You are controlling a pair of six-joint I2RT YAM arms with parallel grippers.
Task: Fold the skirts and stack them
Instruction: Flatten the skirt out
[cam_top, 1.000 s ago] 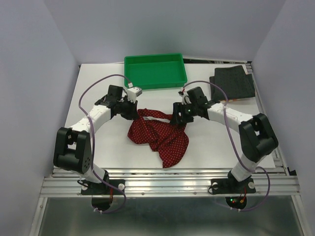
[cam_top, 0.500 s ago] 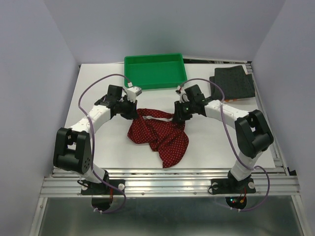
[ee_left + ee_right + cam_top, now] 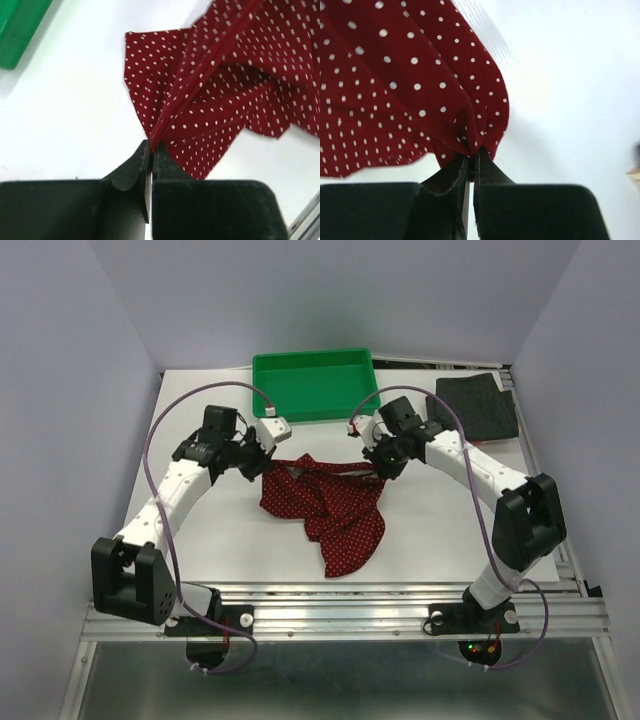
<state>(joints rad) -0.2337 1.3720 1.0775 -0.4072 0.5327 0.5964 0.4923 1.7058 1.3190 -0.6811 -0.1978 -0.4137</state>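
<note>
Grasp stage: left gripper (image 3: 151, 146) and right gripper (image 3: 471, 156) each pinch shut on a far edge of the dark red dotted skirt (image 3: 335, 515), crumpled on the surface (image 3: 215, 540). The next move likely calls for drawing both edges apart evenly, spreading it flat for folding.

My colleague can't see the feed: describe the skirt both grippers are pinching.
Find the green tray at the far edge of the table; right in front of it lies a crumpled skirt, pinched at either side by the left gripper and right gripper. It is dark red with tiny white dots, unlike the plain charcoal-grey cloth at the far right corner.
</note>
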